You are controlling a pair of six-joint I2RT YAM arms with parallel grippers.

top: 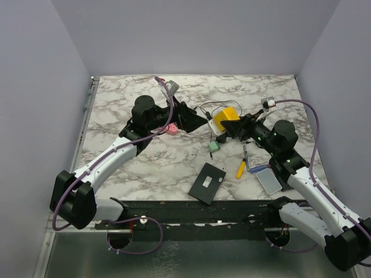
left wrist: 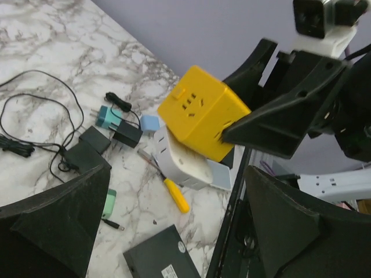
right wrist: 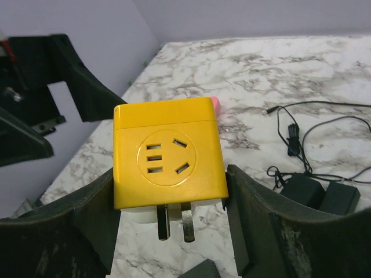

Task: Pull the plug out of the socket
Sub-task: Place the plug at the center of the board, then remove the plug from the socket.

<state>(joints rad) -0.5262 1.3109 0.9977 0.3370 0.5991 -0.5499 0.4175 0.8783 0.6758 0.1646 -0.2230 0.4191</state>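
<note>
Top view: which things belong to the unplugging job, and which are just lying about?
Job: yellow plug cube, white socket, right gripper holding the cube.
Lying about: black box, yellow-handled tool, green adapter, pink item, black chargers with cables.

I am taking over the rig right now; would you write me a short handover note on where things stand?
Left gripper: open and empty, pointing at the plug.
Right gripper: fingers closed on the sides of the yellow plug, holding it raised.
White socket block: just below the plug, held by neither gripper.
Done: the plug's prongs show bare in the right wrist view, so it looks pulled out.
Left: probably only setting the plug down and backing both arms away.
</note>
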